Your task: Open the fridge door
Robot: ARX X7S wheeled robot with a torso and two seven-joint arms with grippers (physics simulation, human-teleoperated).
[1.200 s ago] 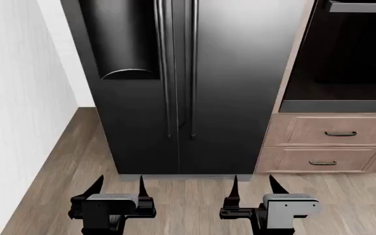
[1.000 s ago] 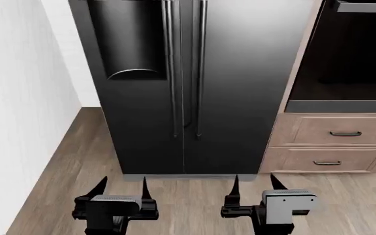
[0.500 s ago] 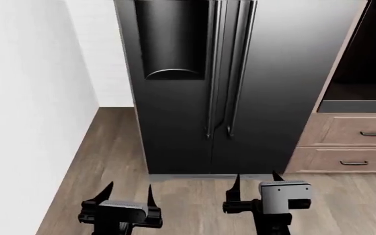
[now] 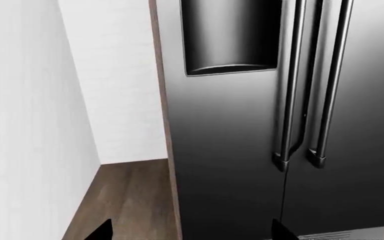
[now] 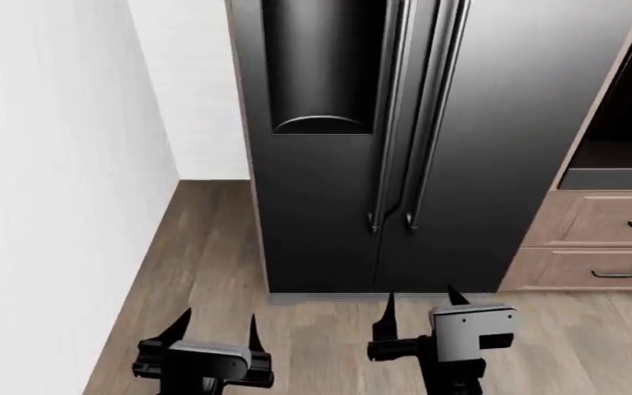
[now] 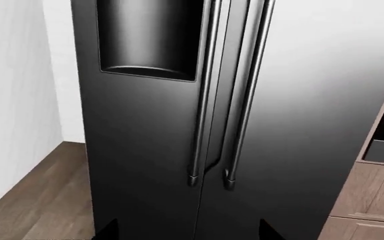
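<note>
Still shut, the fridge door [image 5: 513, 132] stands at 1 o'clock, its handle [image 5: 434, 115] just beside the dispenser door's bar [image 5: 391, 115] — easy to seize the wrong one; both grippers, left [image 5: 217, 329] and right [image 5: 417, 309], hang spread and empty, well short

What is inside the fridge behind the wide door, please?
Nothing inside shows. The fridge door is shut, flush with the narrower dispenser door, so it covers the interior completely.

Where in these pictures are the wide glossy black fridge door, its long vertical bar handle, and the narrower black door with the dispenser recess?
Wide glossy black fridge door [image 5: 513, 140]: head view, plain front panel.
Long vertical bar handle [image 6: 245, 100]: right wrist view, mid-bar.
Narrower black door with the dispenser recess [image 4: 225, 150]: left wrist view, panel below the recess.
</note>
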